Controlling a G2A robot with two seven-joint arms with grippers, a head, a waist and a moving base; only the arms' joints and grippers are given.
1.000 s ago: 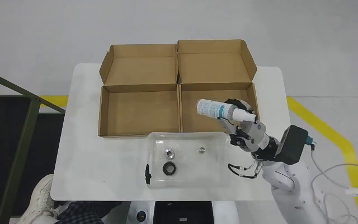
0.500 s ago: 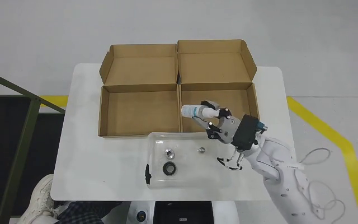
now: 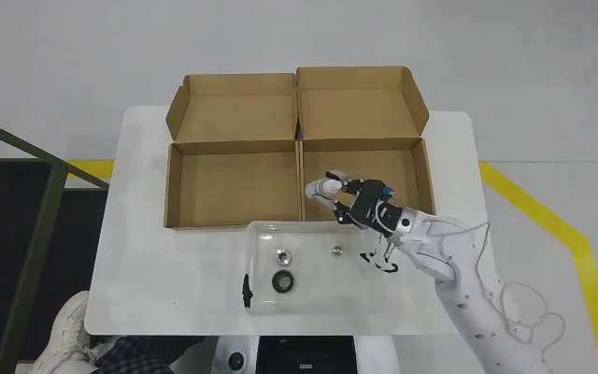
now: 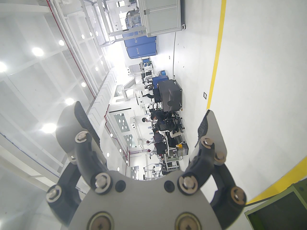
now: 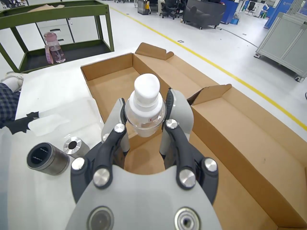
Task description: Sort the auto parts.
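- The right gripper holds a white bottle; its jaws are narrowed onto the bottle's clear collar, one finger on each side, and the white cap points back toward the palm
- The bottle is tilted, cap end pointing up and toward the robot's right; it hangs over the left part of the right box, just beside the wall this box shares with the left box; whether it touches the cardboard cannot be told
- Both boxes are brown cardboard, side by side and touching, on the white table; their lids stand open on the far side
- A clear plastic tray sits on the table just in front of the boxes, between them and the robot
- In the tray lie a silver sleeve, a dark ring just nearer the robot than the sleeve, and a small silver piece apart from both, toward the right arm
- A small black scrap rests at the tray's near left corner
- The left gripper points into the room, away from the table; its jaws stand wide apart with nothing between them
- A green cart with a pink drinking bottle on its shelf stands beyond the table
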